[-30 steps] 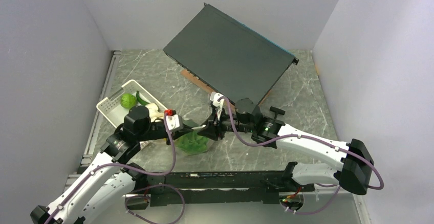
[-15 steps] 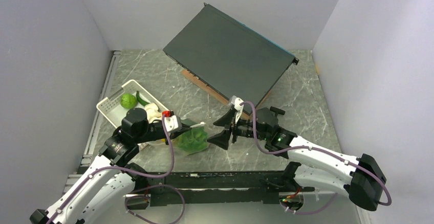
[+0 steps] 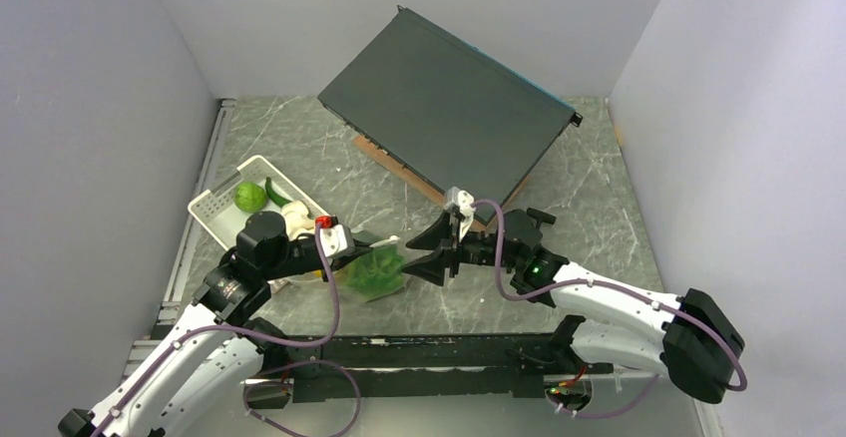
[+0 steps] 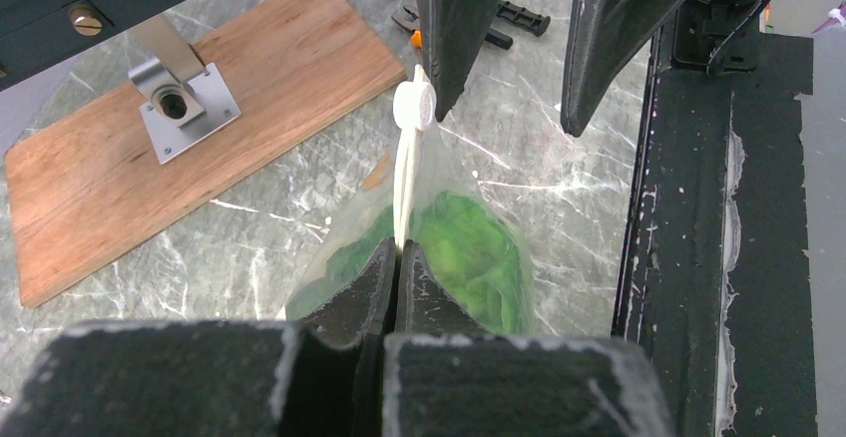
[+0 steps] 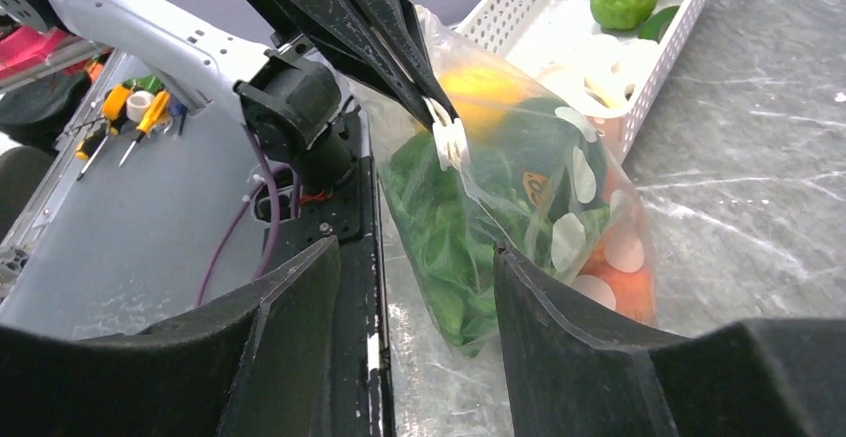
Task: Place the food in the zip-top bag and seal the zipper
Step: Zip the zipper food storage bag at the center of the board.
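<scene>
Both arms reach forward from near edge, wrists facing each other mid-bench. Left tool (image 4: 399, 257) clamped tight on zipper (image 4: 404, 183), holding up zip-top bag (image 3: 377, 272). Whether bag bottom touches grey marbled bench (image 3: 599, 188) is unclear. Right tool (image 3: 431, 254) has jaws spread, gripping nothing, one fingertip just beside white slider (image 4: 414, 108). Bag holds lettuce (image 5: 439, 218) and lemon (image 5: 479, 88). Beyond left arm: white perforated basket (image 3: 211, 208) with green fruit (image 3: 249, 197), cucumber (image 3: 276, 193), mushrooms (image 3: 297, 216). Farther back: wooden board (image 4: 200, 128), tilted dark panel (image 3: 449, 108), plain grey walls (image 3: 100, 108).
</scene>
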`<action>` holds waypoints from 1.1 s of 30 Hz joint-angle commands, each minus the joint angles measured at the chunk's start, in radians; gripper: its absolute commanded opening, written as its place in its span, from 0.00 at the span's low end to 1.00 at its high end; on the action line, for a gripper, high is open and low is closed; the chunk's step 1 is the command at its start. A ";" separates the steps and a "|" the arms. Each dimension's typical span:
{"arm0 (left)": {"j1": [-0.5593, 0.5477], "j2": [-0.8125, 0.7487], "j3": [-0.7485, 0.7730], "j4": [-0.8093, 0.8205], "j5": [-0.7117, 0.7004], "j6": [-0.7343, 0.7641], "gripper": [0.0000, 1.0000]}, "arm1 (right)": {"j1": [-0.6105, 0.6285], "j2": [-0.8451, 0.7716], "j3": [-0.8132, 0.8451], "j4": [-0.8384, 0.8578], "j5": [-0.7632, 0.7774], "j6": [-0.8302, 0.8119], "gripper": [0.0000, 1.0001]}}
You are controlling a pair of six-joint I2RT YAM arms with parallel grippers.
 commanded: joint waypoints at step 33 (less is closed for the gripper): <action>0.000 0.009 -0.006 0.060 0.050 0.011 0.00 | -0.024 0.230 0.143 0.176 -0.164 -0.035 0.10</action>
